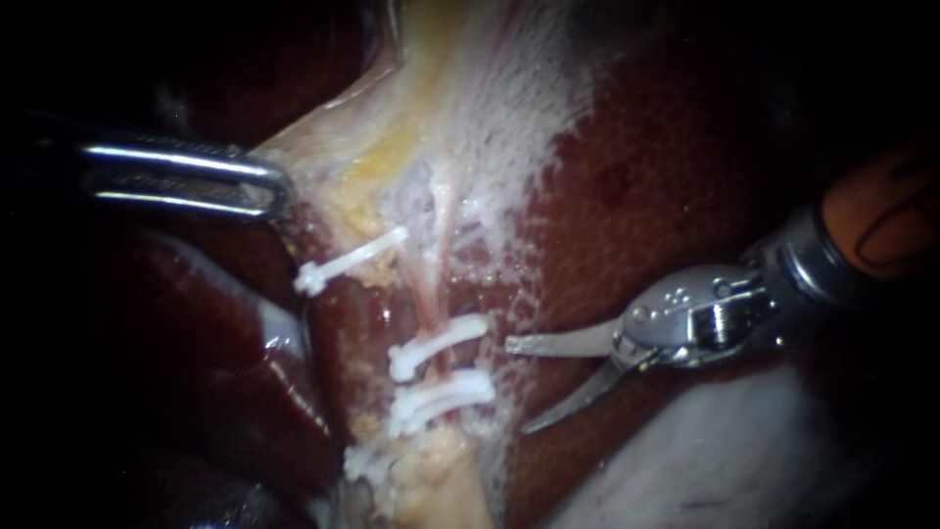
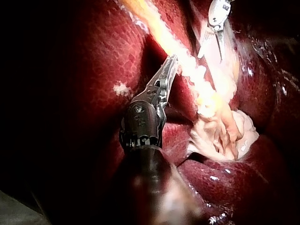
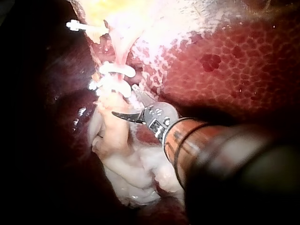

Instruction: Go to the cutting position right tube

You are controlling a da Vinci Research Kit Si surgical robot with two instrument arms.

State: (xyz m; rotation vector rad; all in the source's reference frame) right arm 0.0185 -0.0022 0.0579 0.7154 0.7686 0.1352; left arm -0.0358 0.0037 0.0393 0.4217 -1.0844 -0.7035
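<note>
Right instrument (image 1: 519, 386): hand apart. Its two thin blades spread in a wide V with nothing between them. Both blade tips point at the right tube (image 1: 437, 279) and stand just beside it, not touching it.

Right tube: a thin pink strand running down the middle of the endoscope view, from the pale tissue (image 1: 470, 98) above to a yellowish stump below. Two white clips cross it, an upper clip (image 1: 437, 343) and a lower clip (image 1: 441, 395), close together with a short bare stretch between them. The upper blade tip is level with the upper clip. The lower blade tip is slightly below the lower clip. In the right wrist view the blades sit just beside the same two clips.

Other clips: a third clip (image 1: 349, 263) lies higher and to the left on a neighbouring strand. A fourth clip (image 1: 364, 462) lies lowest, left of the stump.

Left instrument (image 1: 274, 191): hand clamped on the edge of the pale tissue, well apart from the clips.

Liver (image 1: 676, 147): dark red, on both sides of the tube and under the right instrument.
</note>
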